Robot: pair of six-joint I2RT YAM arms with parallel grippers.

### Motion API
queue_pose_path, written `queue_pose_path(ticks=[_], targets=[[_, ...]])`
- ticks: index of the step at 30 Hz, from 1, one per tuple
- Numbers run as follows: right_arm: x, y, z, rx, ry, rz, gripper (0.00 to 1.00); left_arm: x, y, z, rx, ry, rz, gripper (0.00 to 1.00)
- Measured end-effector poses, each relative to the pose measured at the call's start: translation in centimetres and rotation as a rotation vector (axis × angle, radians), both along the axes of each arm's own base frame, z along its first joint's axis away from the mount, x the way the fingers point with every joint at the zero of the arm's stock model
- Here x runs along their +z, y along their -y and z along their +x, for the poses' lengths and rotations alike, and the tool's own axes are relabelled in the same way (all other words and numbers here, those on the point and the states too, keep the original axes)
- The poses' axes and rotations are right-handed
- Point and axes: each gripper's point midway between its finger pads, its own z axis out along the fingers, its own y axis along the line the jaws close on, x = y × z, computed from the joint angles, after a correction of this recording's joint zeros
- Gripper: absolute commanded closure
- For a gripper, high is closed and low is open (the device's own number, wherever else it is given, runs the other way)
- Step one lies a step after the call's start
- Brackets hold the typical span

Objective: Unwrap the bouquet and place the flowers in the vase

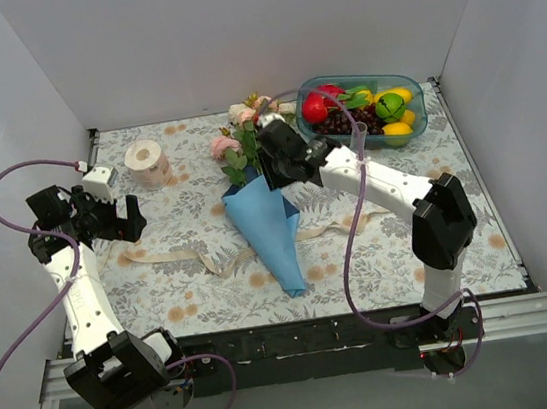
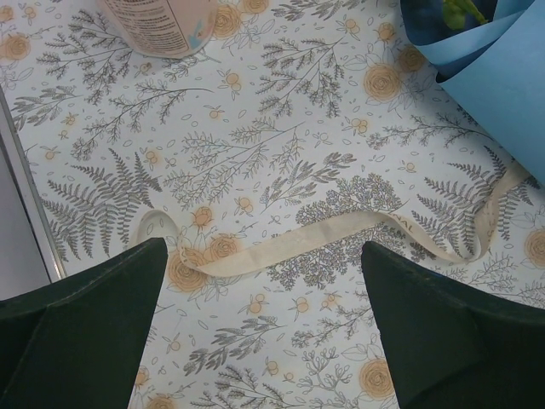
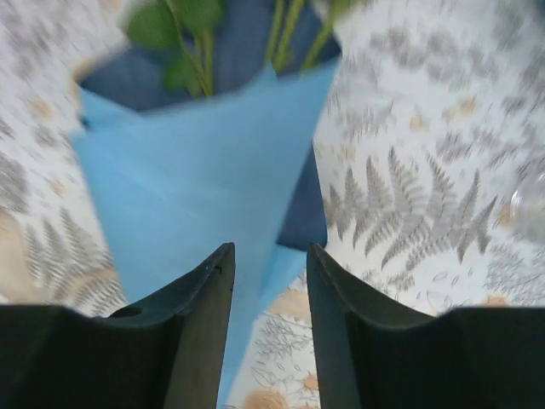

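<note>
Blue paper cone of the bouquet [image 1: 269,233] lies flat mid-worktop, tip toward the arm bases, open mouth toward the far wall.
- the flowers [image 1: 242,136]: pink and cream roses plus green leaves stick out of the cone mouth, heads on the worktop [image 1: 186,302] near the far edge. Stems are inside the paper, seen in the right wrist view [image 3: 285,34].
- cream ribbon [image 1: 200,258]: loose on the floral cloth, not round the cone. It runs from left of the cone across under it, and one end curls in the left wrist view [image 2: 341,239].
- right pincer [image 1: 270,175]: over the mouth end of the cone. Right wrist view shows the fingers partly apart with a narrow gap [image 3: 268,251] and blue paper visible beyond it. Nothing is clamped. The picture is blurred, so I can't tell whether the tips touch the paper.
- left pincer [image 1: 133,221]: fingers spread wide, nothing in them. It hangs above the ribbon's left end [image 2: 264,247], well apart from the cone.
- the vase [image 1: 359,136]: small clear tube, upright, between the right arm and the teal fruit tray [image 1: 420,121]. It's faint and partly behind the cable, so no detail.
- roll of toilet paper: far left, near the left pincer.
</note>
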Motion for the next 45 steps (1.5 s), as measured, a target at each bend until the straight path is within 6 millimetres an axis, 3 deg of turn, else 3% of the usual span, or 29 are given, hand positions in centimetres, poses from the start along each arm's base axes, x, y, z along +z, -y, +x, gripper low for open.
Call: queue_pose_path(ticks=[2,4,7,10,16,24,28,32,37,41,45], targets=[[-4.2,2.1,-2.1,0.009,-0.068,-0.045,0.48,0.0,0.0,0.0,0.0,0.0,0.0,0.02],[-8.9,4.7,-5.8,0.029,-0.175,-0.075,0.48,-0.2,0.0,-0.1,0.0,-0.004,-0.002,0.02],[-11.8,6.8,-10.1,0.075,-0.269,-0.054,0.47,-0.5,0.1,-0.2,-0.001,-0.011,-0.004,0.02],[-11.9,6.7,-12.9,0.144,-0.295,0.053,0.46,-0.5,0.1,-0.2,-0.002,-0.011,-0.003,0.02],[-10.0,4.9,-15.8,0.288,-0.261,0.28,0.46,-0.5,0.1,-0.2,-0.002,-0.015,-0.004,0.02],[-10.5,2.7,-16.6,0.372,-0.295,0.375,0.47,-0.6,0.1,-0.4,-0.002,-0.019,-0.005,0.02],[-11.0,2.6,-16.7,0.371,-0.296,0.356,0.47,-0.6,0.2,-0.6,0.0,-0.026,-0.007,0.02],[-10.7,3.0,-17.9,0.374,-0.196,0.18,0.46,-0.6,0.3,-0.8,0.0,-0.027,-0.008,0.02],[-9.4,1.7,-22.1,0.468,-0.006,-0.062,0.46,-0.6,0.4,-0.8,0.0,-0.028,-0.012,0.02],[-11.9,2.9,-24.8,0.517,0.094,-0.322,0.47,-0.3,0.4,-1.0,0.001,-0.022,-0.01,0.02],[-14.8,4.8,-25.1,0.526,0.185,-0.632,0.47,0.3,0.6,-1.2,0.0,-0.002,0.001,0.02]])
